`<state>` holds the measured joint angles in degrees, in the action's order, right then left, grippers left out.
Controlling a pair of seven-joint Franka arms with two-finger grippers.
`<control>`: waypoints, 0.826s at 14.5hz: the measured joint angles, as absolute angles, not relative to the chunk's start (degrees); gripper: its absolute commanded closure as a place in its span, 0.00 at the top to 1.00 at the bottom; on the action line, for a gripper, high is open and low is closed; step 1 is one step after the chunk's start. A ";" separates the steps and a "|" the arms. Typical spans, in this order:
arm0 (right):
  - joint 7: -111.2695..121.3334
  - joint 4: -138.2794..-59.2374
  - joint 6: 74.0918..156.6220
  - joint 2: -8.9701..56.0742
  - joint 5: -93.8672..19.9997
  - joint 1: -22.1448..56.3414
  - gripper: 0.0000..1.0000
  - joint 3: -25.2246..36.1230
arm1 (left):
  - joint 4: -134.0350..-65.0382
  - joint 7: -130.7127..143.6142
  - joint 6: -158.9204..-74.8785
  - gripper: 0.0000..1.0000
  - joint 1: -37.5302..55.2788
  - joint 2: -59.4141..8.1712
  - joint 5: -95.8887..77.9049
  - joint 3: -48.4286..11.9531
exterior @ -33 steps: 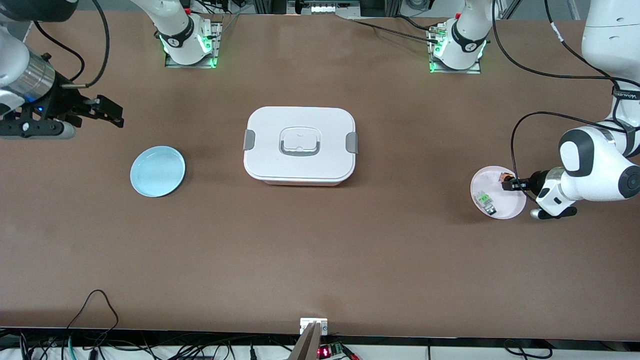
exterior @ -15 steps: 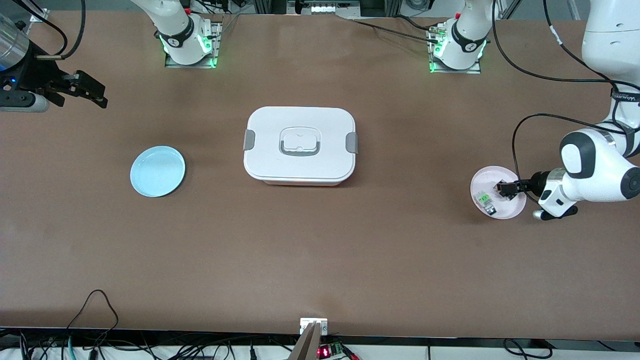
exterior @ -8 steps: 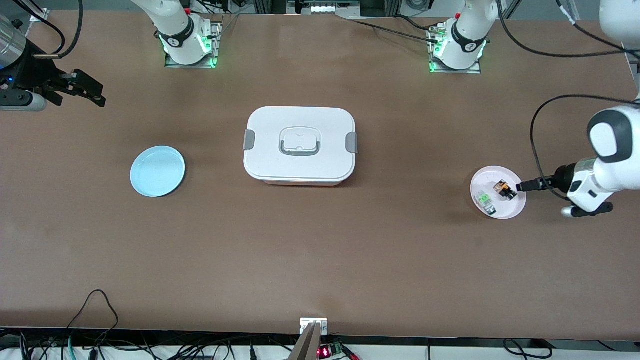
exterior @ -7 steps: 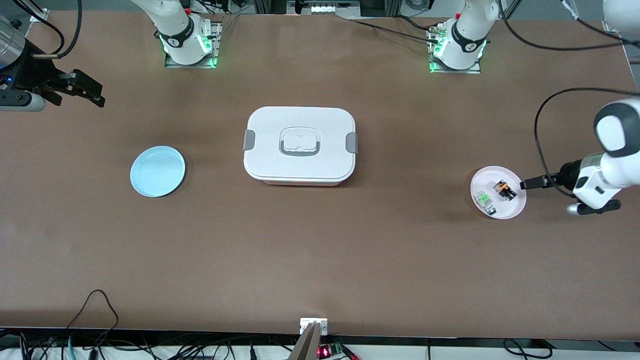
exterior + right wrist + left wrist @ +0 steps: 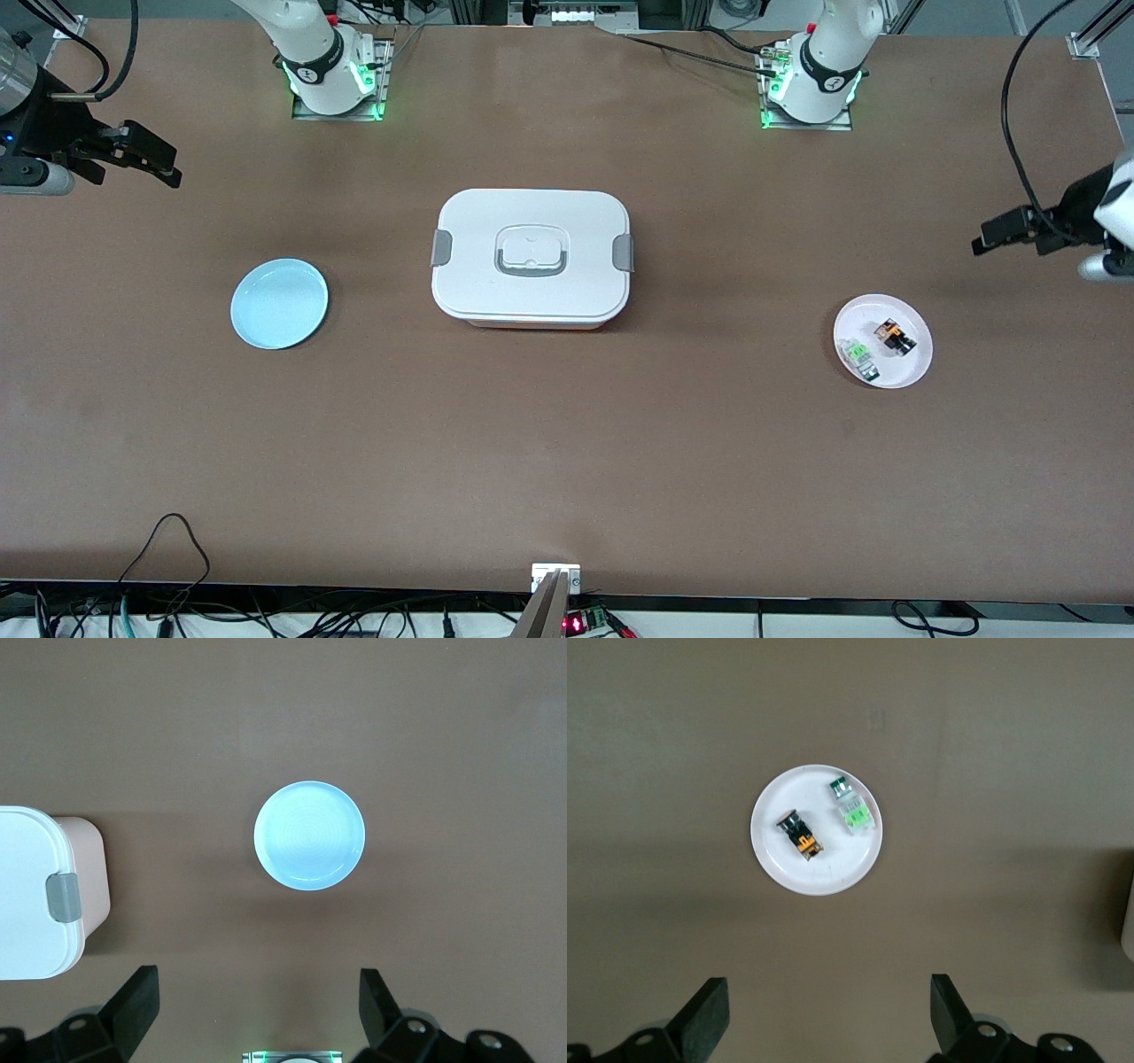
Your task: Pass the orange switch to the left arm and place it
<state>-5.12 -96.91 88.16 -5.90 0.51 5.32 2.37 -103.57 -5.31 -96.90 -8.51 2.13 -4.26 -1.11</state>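
Observation:
The orange switch lies on a small white plate toward the left arm's end of the table, beside a green-and-clear component. It also shows in the left wrist view on the plate. My left gripper is open and empty, raised high over the table at that end, apart from the plate. My right gripper is open and empty, up over the table at the right arm's end. The white box stands at the table's middle.
A light blue plate lies between the box and the right arm's end; it shows in the right wrist view beside the box's corner. Cables hang by the left arm and along the table's near edge.
My left gripper has opened, left the orange switch on the white plate, and drawn back and up away from it. My right gripper has risen slightly toward its corner.

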 measured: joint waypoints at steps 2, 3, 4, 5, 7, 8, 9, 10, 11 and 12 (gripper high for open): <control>-5.12 -96.50 87.97 -5.89 0.51 5.32 1.00 2.36 | -103.57 -1.76 -94.91 1.00 -8.48 3.88 -3.36 -4.37; -5.07 -96.26 87.94 -5.89 0.51 5.32 1.00 2.36 | -103.52 -0.27 -94.50 1.00 -8.46 4.24 -3.22 -5.56; -5.03 -96.02 87.88 -5.90 0.51 5.32 1.00 2.36 | -103.43 0.87 -94.41 1.00 -8.46 4.39 -3.17 -6.27; -4.91 -95.80 87.85 -5.89 0.51 5.32 1.00 2.37 | -103.36 1.76 -94.41 1.00 -8.46 4.41 -3.16 -6.55; -4.80 -95.55 87.82 -5.89 0.52 5.32 1.00 2.39 | -103.32 2.33 -94.41 1.00 -8.57 4.40 -3.16 -6.56; -4.78 -95.51 87.82 -5.89 0.52 5.32 1.00 2.41 | -103.20 2.48 -94.41 1.00 -8.64 4.40 -3.16 -6.56; -4.77 -95.51 87.81 -5.89 0.52 5.32 1.00 2.43 | -102.94 2.58 -94.38 1.00 -8.65 4.40 -3.16 -6.57; -4.77 -95.51 87.81 -5.88 0.52 5.32 1.00 2.44 | -102.55 2.65 -94.24 1.00 -8.63 4.41 -3.15 -6.71; -4.77 -95.51 87.79 -5.88 0.52 5.32 1.00 2.45 | -102.20 2.73 -94.11 1.00 -8.62 4.41 -3.15 -7.03; -4.77 -95.51 87.78 -5.87 0.52 5.31 1.00 2.45 | -101.97 2.88 -93.99 1.00 -8.60 4.41 -3.15 -7.38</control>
<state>-4.77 -95.51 87.78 -5.87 0.52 5.31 2.45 -101.97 2.88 -93.99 -8.60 4.41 -3.15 -7.38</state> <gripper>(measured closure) 0.000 0.000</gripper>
